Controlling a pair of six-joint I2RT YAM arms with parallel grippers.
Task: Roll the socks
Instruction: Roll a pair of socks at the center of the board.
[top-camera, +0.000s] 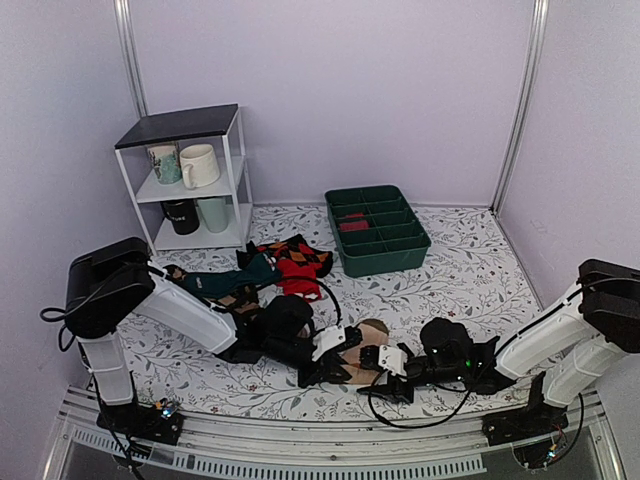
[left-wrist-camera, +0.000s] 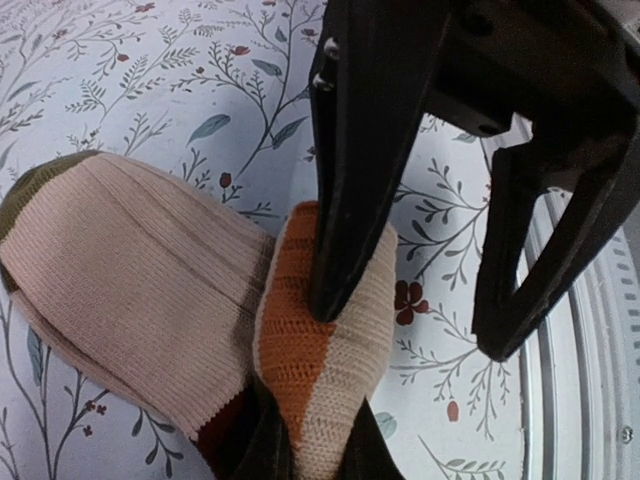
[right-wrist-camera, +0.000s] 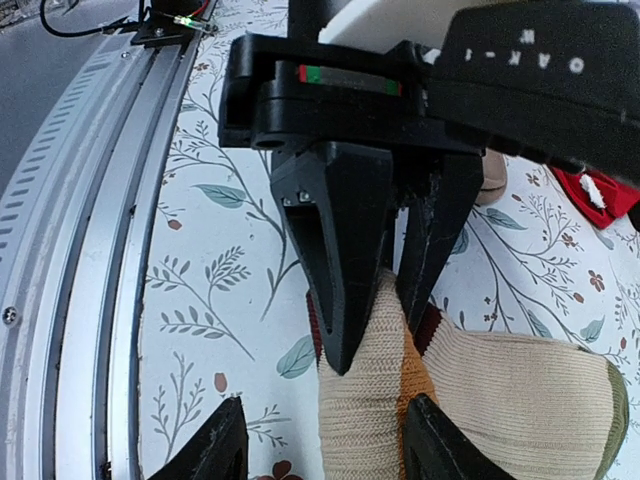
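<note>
1. Table (top-camera: 460, 270): covered in a pale leaf-print cloth, with a metal rail (right-wrist-camera: 90, 250) along the edge nearest you.
2. Shelf (top-camera: 190, 125): a white rack with a dark top, at the far left corner.
3. Tray (top-camera: 385, 262): green with dividers, at the far centre and well apart from both claws.
4. Loose socks (top-camera: 298, 262): you have a red-and-black diamond pair and some darker ones heaped between the shelf and the tray.
5. Socks (left-wrist-camera: 140, 270): a beige ribbed pair, bunched near the front edge, with an olive end, an orange band and a maroon patch. They lie between your two claws.
6. Left claw (right-wrist-camera: 374, 340): its jaws are pinched tight on a raised fold of the socks at the orange and beige end.
7. Right claw (left-wrist-camera: 408, 330): its jaws are spread apart and hold nothing. It faces your left claw. One finger tip presses on the orange band, just beside the left claw's pinch. The other finger stands over bare cloth on the rail side.
8. Mugs (top-camera: 200, 165): four on the shelf, two on each level.
</note>
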